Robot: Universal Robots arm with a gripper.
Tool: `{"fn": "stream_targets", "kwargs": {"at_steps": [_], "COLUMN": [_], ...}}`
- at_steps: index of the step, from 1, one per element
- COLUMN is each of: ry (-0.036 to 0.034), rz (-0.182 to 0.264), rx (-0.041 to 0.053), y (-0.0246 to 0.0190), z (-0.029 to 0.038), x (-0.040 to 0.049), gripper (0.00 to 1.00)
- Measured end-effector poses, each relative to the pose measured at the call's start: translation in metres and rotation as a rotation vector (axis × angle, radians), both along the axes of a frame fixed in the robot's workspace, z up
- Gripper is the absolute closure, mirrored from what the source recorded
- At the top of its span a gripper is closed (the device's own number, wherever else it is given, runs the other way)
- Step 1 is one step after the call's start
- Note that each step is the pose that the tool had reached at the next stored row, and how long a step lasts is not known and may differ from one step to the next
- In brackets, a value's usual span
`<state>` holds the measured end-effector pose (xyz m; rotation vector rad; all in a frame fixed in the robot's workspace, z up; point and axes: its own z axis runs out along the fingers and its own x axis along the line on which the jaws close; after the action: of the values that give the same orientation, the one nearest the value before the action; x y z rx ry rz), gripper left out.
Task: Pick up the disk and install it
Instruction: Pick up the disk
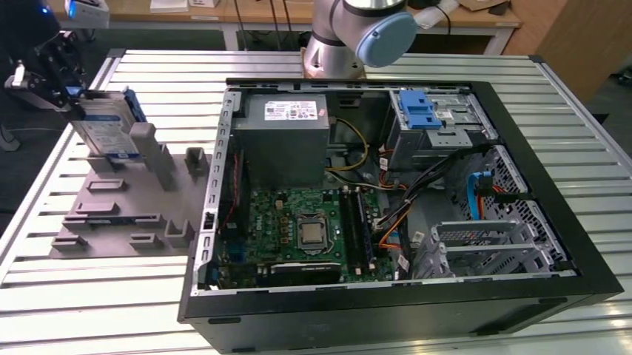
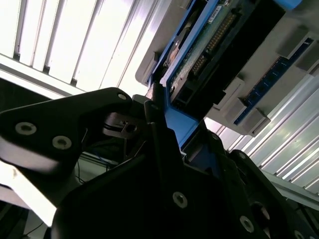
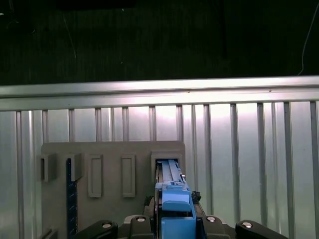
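Observation:
The disk (image 1: 103, 127), a silver drive with a white-and-blue label in a blue carrier, stands on edge in the grey holder (image 1: 138, 214) at the exterior view's left. My gripper (image 1: 71, 96) is at its upper far edge, shut on the blue carrier. In the first wrist view the blue carrier (image 3: 172, 174) runs from between my fingers (image 3: 175, 199) into a slot of the holder (image 3: 114, 199). The second wrist view shows a black finger (image 2: 158, 124) pressed against the carrier's blue edge, with the disk's circuit side (image 2: 219, 35) beyond it.
An open black computer case (image 1: 395, 314) lies on the slatted metal table (image 1: 89, 303), to the exterior view's right of the holder. Inside are a grey box with a white sticker (image 1: 286, 137), a motherboard (image 1: 306, 229) and a drive bay with a blue latch (image 1: 419, 111). The arm's base (image 1: 345, 37) stands behind the case.

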<state>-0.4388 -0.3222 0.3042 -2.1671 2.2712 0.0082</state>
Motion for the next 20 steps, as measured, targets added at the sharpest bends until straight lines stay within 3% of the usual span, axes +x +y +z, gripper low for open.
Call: {"fn": "stream_targets", "kwargs": {"at_steps": [5, 20], "ry": [0.0001, -0.0001], "rz": [0.0, 0.0], "rx": [0.0, 0.0], "y": [0.0, 0.0], "z": [0.0057, 0.0092], "x": [0.0, 0.0], "gripper": [0.64, 0.64]}}
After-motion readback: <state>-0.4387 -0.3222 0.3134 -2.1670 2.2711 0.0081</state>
